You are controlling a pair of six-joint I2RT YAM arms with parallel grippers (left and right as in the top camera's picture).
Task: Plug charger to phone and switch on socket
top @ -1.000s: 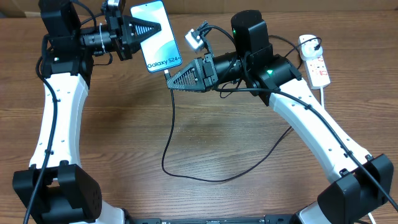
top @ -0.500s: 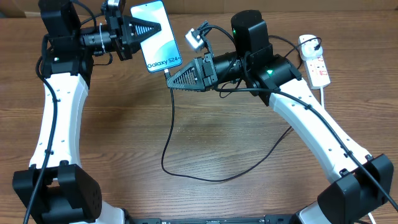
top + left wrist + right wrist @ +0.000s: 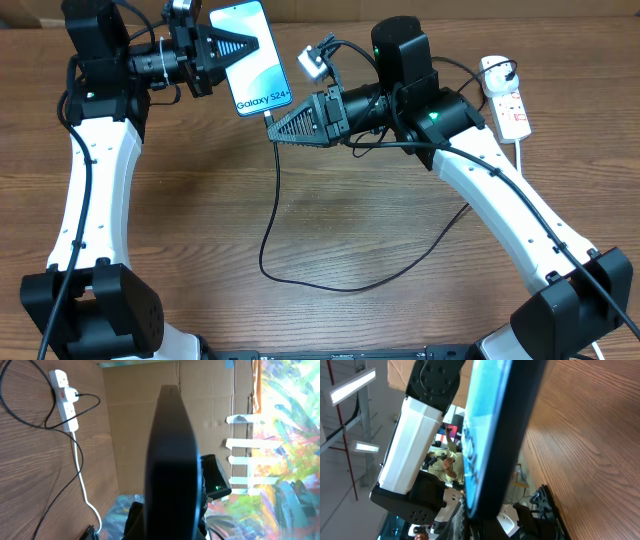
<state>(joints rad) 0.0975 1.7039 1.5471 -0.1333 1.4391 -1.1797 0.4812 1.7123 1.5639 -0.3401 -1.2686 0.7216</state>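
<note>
The phone [image 3: 252,56] with its light blue "Galaxy S24" screen is held above the table at the back by my left gripper [image 3: 240,46], shut on its left edge. In the left wrist view the phone [image 3: 172,455] fills the middle as a dark slab. My right gripper [image 3: 275,127] is shut on the charger's connector tip at the phone's bottom edge. The black charger cable [image 3: 275,215] hangs down, loops across the table and runs to the white socket [image 3: 505,98] at the far right. The right wrist view shows the phone's bottom end [image 3: 495,435] close up; the connector is hidden there.
The socket's thick white cord [image 3: 525,160] trails toward the front right; it also shows in the left wrist view [image 3: 80,475]. A cardboard wall [image 3: 135,420] stands behind the table. The wooden table [image 3: 360,230] lies below both arms.
</note>
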